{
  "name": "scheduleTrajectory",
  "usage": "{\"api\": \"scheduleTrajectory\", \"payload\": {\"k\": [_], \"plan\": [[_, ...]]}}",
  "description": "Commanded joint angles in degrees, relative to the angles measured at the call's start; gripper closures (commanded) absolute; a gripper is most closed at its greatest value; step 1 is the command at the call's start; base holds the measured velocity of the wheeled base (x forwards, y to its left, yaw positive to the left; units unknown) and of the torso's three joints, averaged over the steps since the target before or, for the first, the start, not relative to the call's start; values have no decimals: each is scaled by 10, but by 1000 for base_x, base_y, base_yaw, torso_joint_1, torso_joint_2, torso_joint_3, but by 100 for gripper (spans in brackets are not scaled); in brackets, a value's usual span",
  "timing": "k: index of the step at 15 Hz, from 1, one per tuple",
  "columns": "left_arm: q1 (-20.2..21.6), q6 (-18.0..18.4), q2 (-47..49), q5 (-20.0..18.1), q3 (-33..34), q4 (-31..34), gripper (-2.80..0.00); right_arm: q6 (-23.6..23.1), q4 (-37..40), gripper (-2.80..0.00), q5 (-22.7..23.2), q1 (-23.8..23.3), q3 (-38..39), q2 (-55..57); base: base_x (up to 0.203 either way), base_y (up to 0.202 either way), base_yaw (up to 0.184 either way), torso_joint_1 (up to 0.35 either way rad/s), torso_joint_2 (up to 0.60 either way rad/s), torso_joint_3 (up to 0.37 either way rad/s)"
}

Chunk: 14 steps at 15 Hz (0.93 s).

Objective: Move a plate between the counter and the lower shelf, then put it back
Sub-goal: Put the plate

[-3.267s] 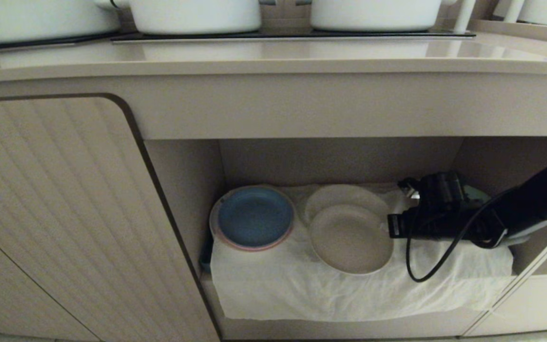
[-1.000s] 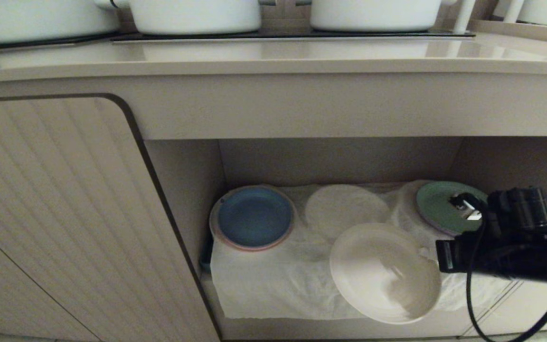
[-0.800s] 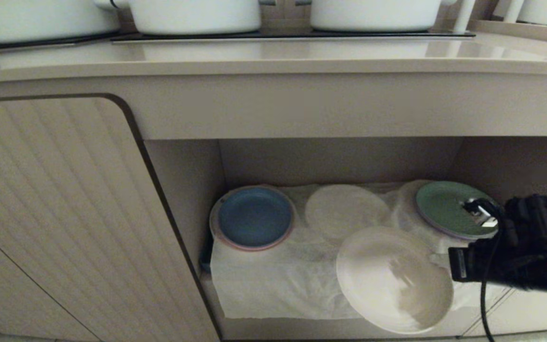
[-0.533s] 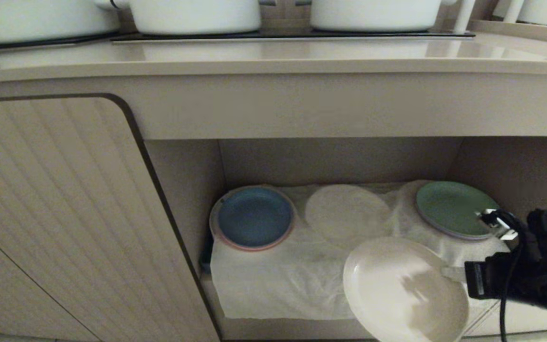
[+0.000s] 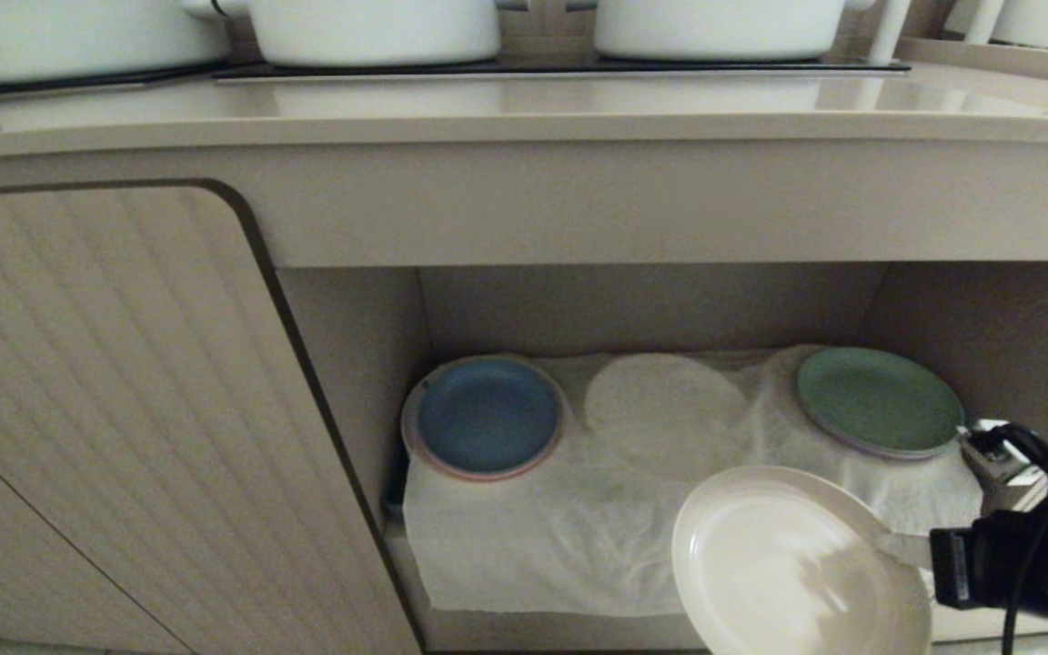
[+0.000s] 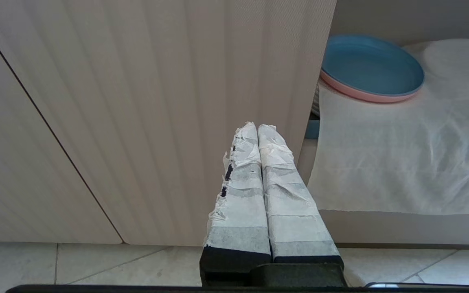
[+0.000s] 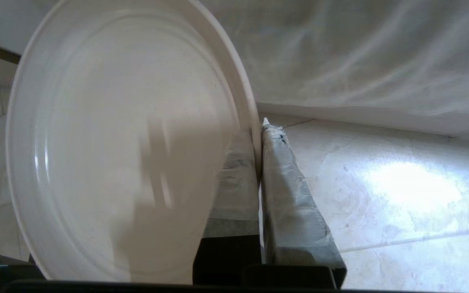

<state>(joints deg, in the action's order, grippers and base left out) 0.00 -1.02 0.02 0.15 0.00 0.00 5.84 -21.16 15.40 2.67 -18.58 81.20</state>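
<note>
My right gripper (image 5: 892, 546) is shut on the right rim of the cream plate (image 5: 797, 564). It holds the plate tilted in the air, in front of the front edge of the lower shelf (image 5: 533, 546). In the right wrist view the two taped fingers pinch the rim of the plate (image 7: 116, 142) at the gripper (image 7: 259, 130), with tiled floor below. The counter (image 5: 524, 109) runs across above the shelf. My left gripper (image 6: 257, 128) is shut and empty. It hangs low before the ribbed cabinet door (image 6: 157, 101), to the left of the shelf.
On the shelf's white cloth sit a blue plate with a pink rim (image 5: 488, 414) at the left, a green plate (image 5: 879, 400) at the right and a cloth-covered round hump (image 5: 660, 400) between them. White pots (image 5: 369, 27) stand on the hob. The counter's fascia overhangs the shelf opening.
My right gripper has drawn the plate out of the shelf, toward the front and right. The green plate, which the arm hid before, is now in full view.
</note>
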Motion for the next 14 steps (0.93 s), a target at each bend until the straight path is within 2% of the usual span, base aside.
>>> {"api": "scheduleTrajectory", "payload": {"k": [1, 3, 11, 14], "plan": [[0, 0, 0, 0, 0, 0, 0, 1, -1, 0, 1, -11, 17, -24, 0, 0, 0, 0, 0, 0], [0, 0, 0, 0, 0, 0, 0, 1, -2, 0, 2, -24, 37, -39, 0, 0, 0, 0, 0, 0], [0, 0, 0, 0, 0, 0, 0, 3, 8, 0, 6, -27, 141, -127, 0, 0, 0, 0, 0, 0], [0, 0, 0, 0, 0, 0, 0, 23, 46, 0, 12, -26, 161, -164, 0, 0, 0, 0, 0, 0]]}}
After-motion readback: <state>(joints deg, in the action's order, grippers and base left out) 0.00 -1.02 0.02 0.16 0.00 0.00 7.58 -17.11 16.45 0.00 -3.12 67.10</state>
